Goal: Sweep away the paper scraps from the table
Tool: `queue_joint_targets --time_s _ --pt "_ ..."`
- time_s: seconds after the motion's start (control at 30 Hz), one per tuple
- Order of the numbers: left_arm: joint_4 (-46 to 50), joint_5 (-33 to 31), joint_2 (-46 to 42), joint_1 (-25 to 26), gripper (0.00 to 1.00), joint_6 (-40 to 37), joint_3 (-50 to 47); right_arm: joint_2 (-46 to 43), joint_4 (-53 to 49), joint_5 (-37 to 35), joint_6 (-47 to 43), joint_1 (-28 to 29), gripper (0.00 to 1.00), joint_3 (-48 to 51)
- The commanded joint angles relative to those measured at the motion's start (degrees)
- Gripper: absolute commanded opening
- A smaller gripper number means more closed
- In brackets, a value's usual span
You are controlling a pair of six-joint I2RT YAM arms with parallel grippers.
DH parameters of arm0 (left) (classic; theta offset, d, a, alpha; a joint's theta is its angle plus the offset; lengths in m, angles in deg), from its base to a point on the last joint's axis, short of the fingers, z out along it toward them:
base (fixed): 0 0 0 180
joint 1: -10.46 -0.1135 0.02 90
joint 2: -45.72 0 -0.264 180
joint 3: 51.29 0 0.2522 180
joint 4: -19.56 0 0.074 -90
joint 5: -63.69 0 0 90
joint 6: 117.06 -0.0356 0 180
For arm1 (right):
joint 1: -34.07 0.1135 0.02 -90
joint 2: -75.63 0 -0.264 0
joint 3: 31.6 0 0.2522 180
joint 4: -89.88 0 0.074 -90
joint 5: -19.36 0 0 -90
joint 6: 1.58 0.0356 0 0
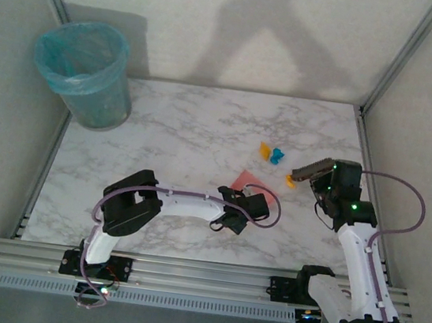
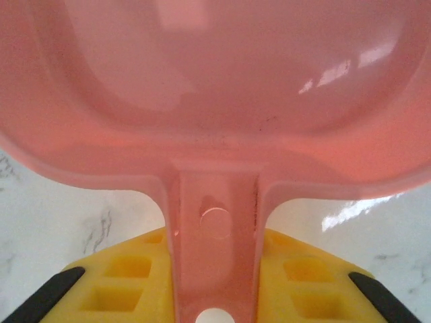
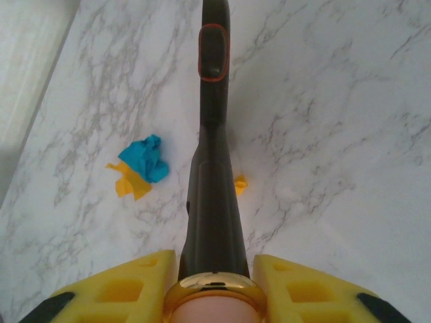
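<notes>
Glossy plastic dustpan (image 2: 215, 101); crumpled paper scraps (image 3: 145, 161) on smooth marbled table (image 3: 337, 101).

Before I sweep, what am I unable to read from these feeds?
- Dustpan lip: left wrist view, cut off by top edge; top view, partly under left gripper.
- Brush bristles: right wrist view, beyond top edge.
- Scraps count: top view, too small; brush may hide some.
- Bin contents: top view, too dim.

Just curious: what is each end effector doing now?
Left end effector: closed on the pink dustpan.
Right end effector: closed on the dark brush.
</notes>
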Motion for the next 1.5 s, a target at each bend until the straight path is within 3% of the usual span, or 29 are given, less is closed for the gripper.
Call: queue_joint_targets --time_s 0.0,0.1,0.27,0.7,1.17,1.47 --pt "4.6 1.5 -2.7 -0.4 0.00 2.1 -1.3 -3.0 -0.3 4.3 2.8 -0.1 0.00 2.9" --pt "6.9 1.5 -3.1 -0.3 0.00 2.5 -1.6 -6.0 2.3 7.7 7.7 0.1 0.00 7.6" --pt "10.2 4.2 -4.3 -0.3 0.00 1.6 -1.9 -10.1 3.0 6.9 13.0 2.7 0.00 11.3" --pt "18.4 2.2 -3.1 -2.9 0.00 0.4 2.5 -10.0 3.5 6.5 15.6 12.6 0.00 11.2" --pt "17.4 3.1 -1.3 -4.2 0.00 0.3 2.3 -15.4 1.1 2.0 21.1 24.1 0.00 11.1" --pt "17.2 3.4 -1.1 -4.4 0.00 0.1 2.7 -18.9 -2.6 -5.2 17.7 25.3 0.00 5.9"
